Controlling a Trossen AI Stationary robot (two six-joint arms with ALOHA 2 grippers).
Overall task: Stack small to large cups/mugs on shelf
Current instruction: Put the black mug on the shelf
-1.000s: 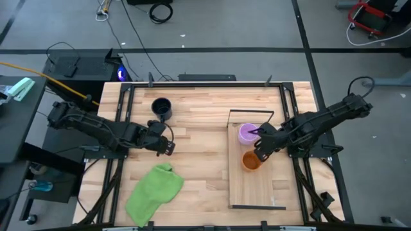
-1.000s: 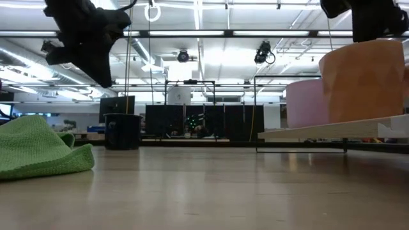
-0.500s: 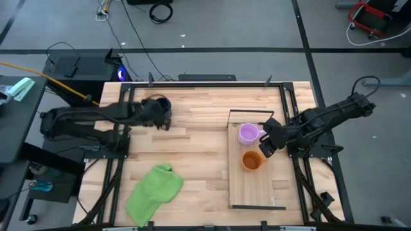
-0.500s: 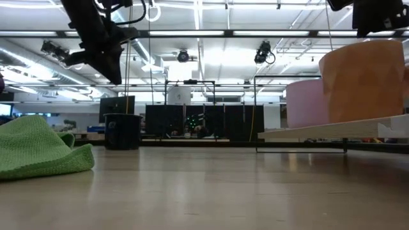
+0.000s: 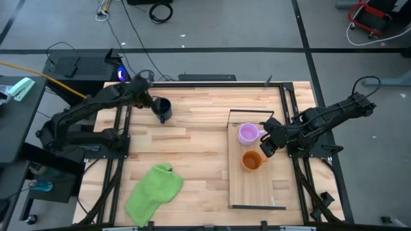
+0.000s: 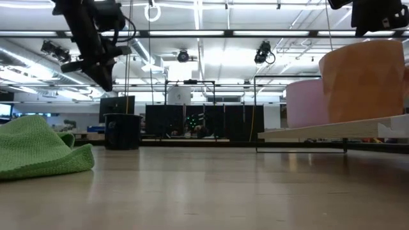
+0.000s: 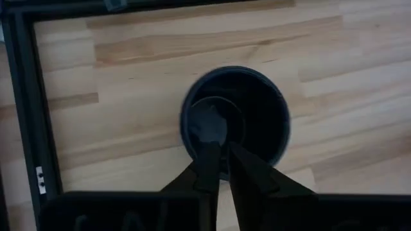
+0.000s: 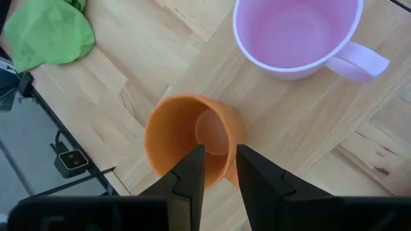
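Note:
The black mug [image 5: 162, 108] [image 7: 234, 115] stands upright on its base on the tabletop at the far left. My left gripper [image 5: 155, 104] [image 7: 221, 157] hangs above its near rim, well clear of it in the low view [image 6: 103, 80], with a narrow gap between the fingers. The light purple mug [image 5: 248, 133] [image 8: 295, 32] and the orange mug [image 5: 250, 160] [image 8: 186, 138] stand side by side on the light-wood shelf [image 5: 257, 189]. My right gripper [image 5: 265, 146] [image 8: 220, 163] is open just above the orange mug's rim, touching nothing.
A green cloth [image 5: 154, 192] [image 6: 38, 150] lies crumpled at the near left of the table. Thin black wire frames rise at the shelf's far end [image 5: 252, 112] and near end [image 5: 257, 206]. Bare wood stretches between the black mug and the shelf.
My left gripper has swung from mid-table beside the green cloth toward the table's far left, rolling as it went, and now hangs over the black mug. My right gripper has risen a little off the orange mug. No mug has moved.

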